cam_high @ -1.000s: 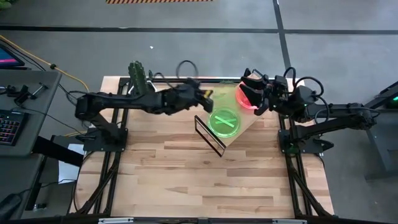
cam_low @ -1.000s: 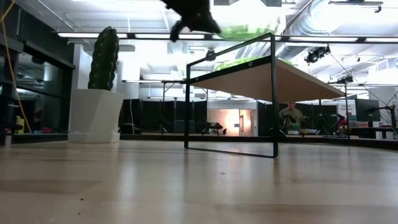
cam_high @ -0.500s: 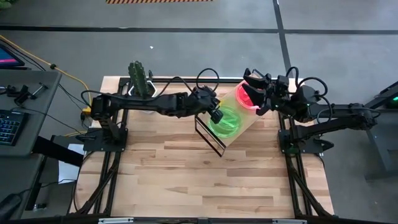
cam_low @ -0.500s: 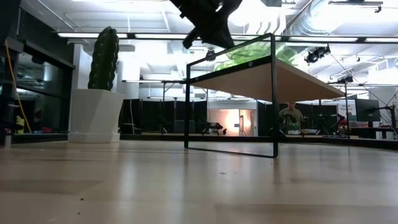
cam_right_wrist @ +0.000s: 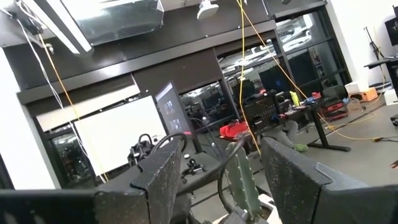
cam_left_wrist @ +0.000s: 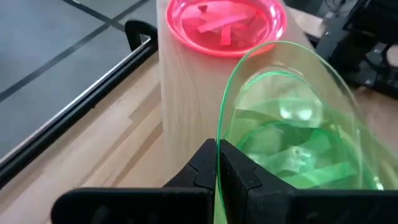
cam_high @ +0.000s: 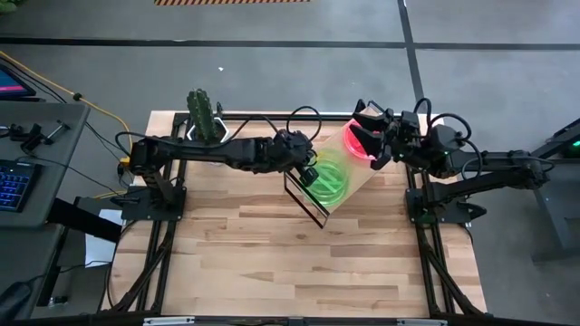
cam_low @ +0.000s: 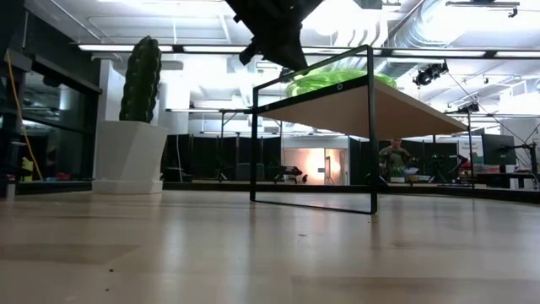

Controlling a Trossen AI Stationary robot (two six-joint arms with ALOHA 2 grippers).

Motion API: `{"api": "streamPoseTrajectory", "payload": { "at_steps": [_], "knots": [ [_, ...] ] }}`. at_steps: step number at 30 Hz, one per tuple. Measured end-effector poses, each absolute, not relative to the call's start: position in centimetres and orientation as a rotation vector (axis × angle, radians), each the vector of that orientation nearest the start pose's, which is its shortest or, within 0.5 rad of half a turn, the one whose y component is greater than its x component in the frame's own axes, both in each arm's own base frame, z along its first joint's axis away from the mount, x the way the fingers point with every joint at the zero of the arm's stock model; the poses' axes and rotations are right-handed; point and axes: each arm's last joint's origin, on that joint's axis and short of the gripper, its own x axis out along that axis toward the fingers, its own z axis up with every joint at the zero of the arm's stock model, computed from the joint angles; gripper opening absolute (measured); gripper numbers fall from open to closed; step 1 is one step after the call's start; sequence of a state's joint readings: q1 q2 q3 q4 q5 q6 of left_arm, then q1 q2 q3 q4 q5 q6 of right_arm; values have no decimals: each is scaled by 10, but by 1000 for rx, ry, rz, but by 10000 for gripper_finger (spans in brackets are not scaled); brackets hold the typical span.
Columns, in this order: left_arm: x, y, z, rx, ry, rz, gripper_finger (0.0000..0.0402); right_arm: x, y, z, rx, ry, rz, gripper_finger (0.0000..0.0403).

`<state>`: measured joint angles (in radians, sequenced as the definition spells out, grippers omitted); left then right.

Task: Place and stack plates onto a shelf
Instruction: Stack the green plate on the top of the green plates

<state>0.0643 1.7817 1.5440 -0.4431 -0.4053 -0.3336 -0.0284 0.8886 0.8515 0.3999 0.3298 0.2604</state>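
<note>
The shelf [cam_high: 352,193] stands at the far middle of the table, with its board on a black wire frame [cam_low: 312,127]. A neon red-pink plate [cam_high: 360,143] lies at its far end and also shows in the left wrist view [cam_left_wrist: 221,22]. A neon green plate [cam_left_wrist: 292,165] lies flat on the board nearer the left arm. My left gripper [cam_high: 309,172] is shut on another green plate [cam_left_wrist: 280,81], held just over that one. My right gripper [cam_high: 367,136] hovers open and empty above the red plate. Its fingers [cam_right_wrist: 292,177] point level toward the table's left. My left gripper pinches the near rim [cam_left_wrist: 218,149] of the green plate between its two shut fingers. It comes from the table's left, slanting down. The plate is tilted, its held edge raised and its far part low over the flat green plate. I cannot tell whether the two plates touch.
A cactus in a white pot [cam_high: 204,113] stands at the table's far left corner and also shows in the low view [cam_low: 131,152]. The tabletop [cam_high: 299,263] in front of the shelf is bare wood. A person [cam_low: 393,160] shows far back in the room.
My left gripper has carried the green plate down over the shelf. The plate was held high and steeply tilted. It now sits lower and flatter, over the green plate on the board.
</note>
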Motion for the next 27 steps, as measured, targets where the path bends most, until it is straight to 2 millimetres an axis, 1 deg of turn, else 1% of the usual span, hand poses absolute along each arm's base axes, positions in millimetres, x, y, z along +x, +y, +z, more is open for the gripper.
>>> {"api": "streamPoseTrajectory", "payload": {
  "at_steps": [4,8,13,21,23,24,26,27],
  "knots": [
    [399,37,302,-197,597,550,1,190,-15,392,307,-391,-308,204],
    [400,38,302,-193,612,502,15,190,-15,392,307,-388,-308,204],
    [399,43,302,-223,627,448,51,190,-15,391,307,-386,-309,204],
    [399,45,302,-223,626,448,120,190,-15,391,309,-382,-309,204],
    [396,47,307,-216,632,444,132,190,-15,391,329,-386,-305,204],
    [393,49,313,-217,619,447,137,190,-15,391,333,-386,-305,204],
    [385,53,332,-226,555,451,144,190,-15,390,330,-374,-307,204],
    [378,55,343,-226,531,444,146,191,-15,389,324,-362,-308,204]
  ]
}}
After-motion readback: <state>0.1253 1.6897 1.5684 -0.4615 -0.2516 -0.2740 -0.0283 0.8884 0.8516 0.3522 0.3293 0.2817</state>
